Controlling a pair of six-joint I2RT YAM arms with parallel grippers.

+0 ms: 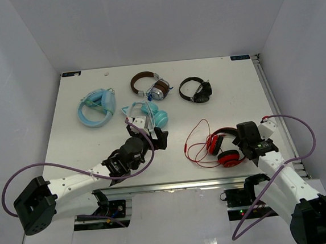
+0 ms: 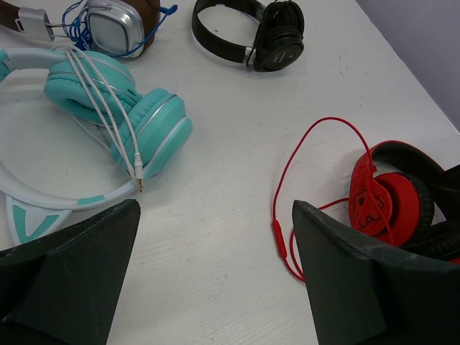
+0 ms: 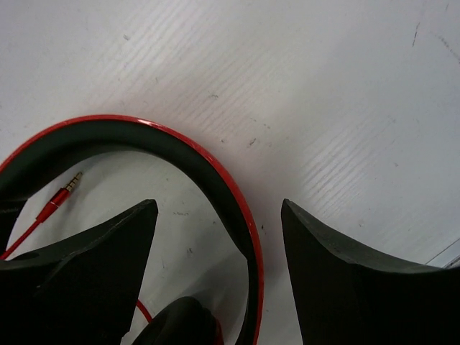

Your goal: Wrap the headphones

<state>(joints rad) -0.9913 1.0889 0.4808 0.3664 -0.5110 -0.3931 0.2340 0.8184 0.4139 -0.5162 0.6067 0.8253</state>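
— Where do we have the headphones (image 1: 225, 148) relative to our right claw (image 1: 244, 143)?

— Directly beneath it. In the right wrist view its fingers (image 3: 93, 251) are spread wide, and the black, red-edged headband (image 3: 129, 136) curves across the gap between them. We cannot tell whether either finger touches the band. The jack plug (image 3: 72, 183) lies inside the curve of the band, just ahead of the left finger.

— And our left claw (image 1: 158, 135)?

— Spread as well, with only bare table (image 2: 230, 144) between the fingers. From there the red ear cups (image 2: 388, 198) sit to the right, partly behind the right finger. The thin red cable (image 2: 284, 176) loops loosely on the table just ahead of that finger.

— What else is near that claw?

— The teal headphones (image 2: 122, 108) lie ahead and to the left, their white cord ending just ahead of the left finger. Farther ahead we see the black headphones (image 2: 251, 32).
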